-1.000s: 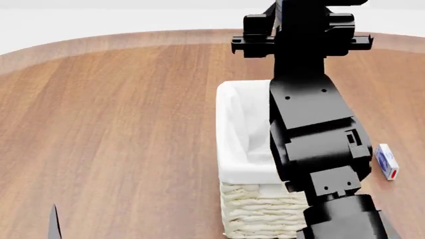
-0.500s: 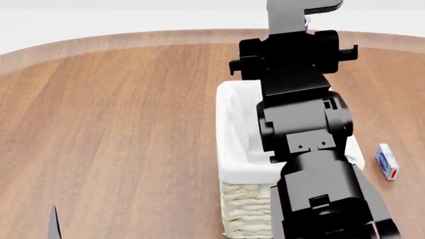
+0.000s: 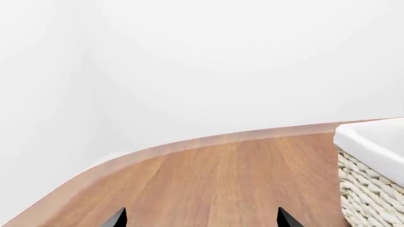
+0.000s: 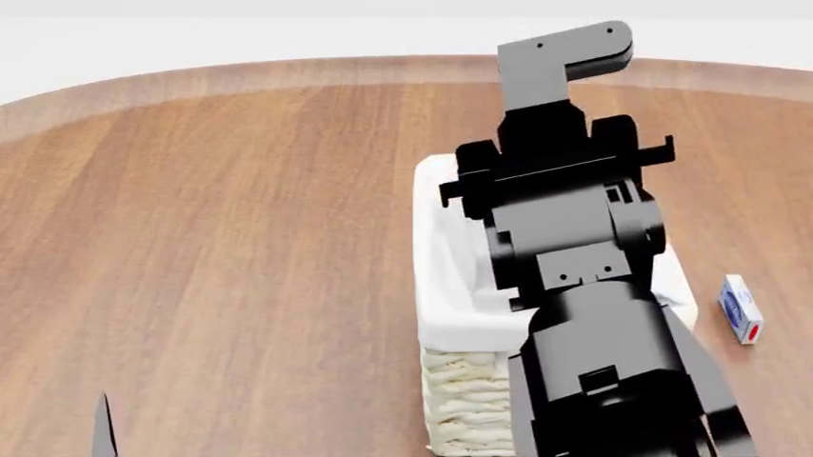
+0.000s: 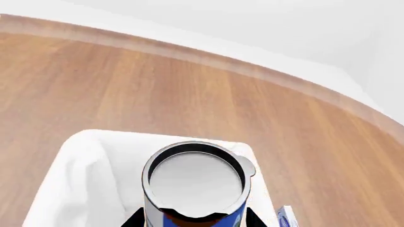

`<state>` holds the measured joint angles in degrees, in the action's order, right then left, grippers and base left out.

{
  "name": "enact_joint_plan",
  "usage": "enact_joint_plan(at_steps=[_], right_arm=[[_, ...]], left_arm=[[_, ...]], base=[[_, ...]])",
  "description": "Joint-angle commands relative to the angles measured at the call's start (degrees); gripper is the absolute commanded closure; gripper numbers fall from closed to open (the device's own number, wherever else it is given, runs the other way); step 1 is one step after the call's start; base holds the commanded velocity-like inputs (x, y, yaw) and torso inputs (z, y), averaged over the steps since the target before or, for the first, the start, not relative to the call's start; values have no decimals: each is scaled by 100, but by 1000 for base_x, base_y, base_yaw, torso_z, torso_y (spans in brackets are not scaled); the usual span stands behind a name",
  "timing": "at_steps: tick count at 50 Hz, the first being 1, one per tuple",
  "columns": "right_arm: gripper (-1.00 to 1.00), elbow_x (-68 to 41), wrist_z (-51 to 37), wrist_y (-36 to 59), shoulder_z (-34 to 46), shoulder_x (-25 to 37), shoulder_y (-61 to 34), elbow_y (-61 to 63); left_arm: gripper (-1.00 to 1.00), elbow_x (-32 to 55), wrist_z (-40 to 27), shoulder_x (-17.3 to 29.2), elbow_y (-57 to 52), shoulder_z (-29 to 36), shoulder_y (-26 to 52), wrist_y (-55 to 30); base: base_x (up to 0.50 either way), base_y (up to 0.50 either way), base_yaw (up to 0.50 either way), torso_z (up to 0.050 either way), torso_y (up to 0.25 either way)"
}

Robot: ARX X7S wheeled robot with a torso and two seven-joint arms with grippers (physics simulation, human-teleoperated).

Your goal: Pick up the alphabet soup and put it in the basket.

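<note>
Blue-labelled and white-topped, the alphabet soup (image 5: 196,187) sat clamped between the jaws of the right gripper (image 5: 194,218), whose dark fingertips showed on either side of the can's lower body in the right wrist view. The can hung upright directly over the open mouth of the basket (image 5: 82,189), with white cloth lining visible beneath it and the rim close by on one side, so the hold looked meant for a straight drop or lowering just inside that rim. From the head view the right arm covered most of the basket (image 4: 447,286), and the can itself was hidden behind that arm. A small blue and white box (image 4: 740,307) lay on the table, well apart from the jaws and beyond the basket's far side from the idle arm. The left gripper (image 3: 198,221) sat low over bare wood, its two fingertips spread apart with nothing between them, and the basket's woven wall stood off to one side of it. Warm brown wooden planks made up the table (image 4: 228,238), which had a curved, paler edge, and plain white surroundings lay behind it.
</note>
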<state>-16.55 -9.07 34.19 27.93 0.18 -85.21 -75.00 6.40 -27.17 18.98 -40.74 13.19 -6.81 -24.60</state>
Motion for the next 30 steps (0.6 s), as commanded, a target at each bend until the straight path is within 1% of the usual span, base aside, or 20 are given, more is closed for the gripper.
enact_joint_plan(at_steps=[1,6,16,18,24,30], right_arm=[[100,-207,115,360,623,-16,5,2],[100,23,146,416,373,-16,106,2],[100,457,187,406,-408,-15,295,2],[100,483,209,389,-420,-15,332,2],[100,217,328,287,54,-16,452,2],[100,64,351,260,216,-16,514,2]], left_arm=[[-100,32,-12,15,24,0,2,20],[-100,32,-17,12,66,21,4,53],[-100,34,-26,16,124,56,22,76],[-100,44,-31,20,113,50,25,61],[-100,52,-38,25,122,62,32,65],[-100,62,-48,33,132,64,31,72]], base=[[0,0,0,0,0],[0,0,0,0,2],[0,0,0,0,0],[0,0,0,8,0],[0,0,0,0,2],[0,0,0,0,0]])
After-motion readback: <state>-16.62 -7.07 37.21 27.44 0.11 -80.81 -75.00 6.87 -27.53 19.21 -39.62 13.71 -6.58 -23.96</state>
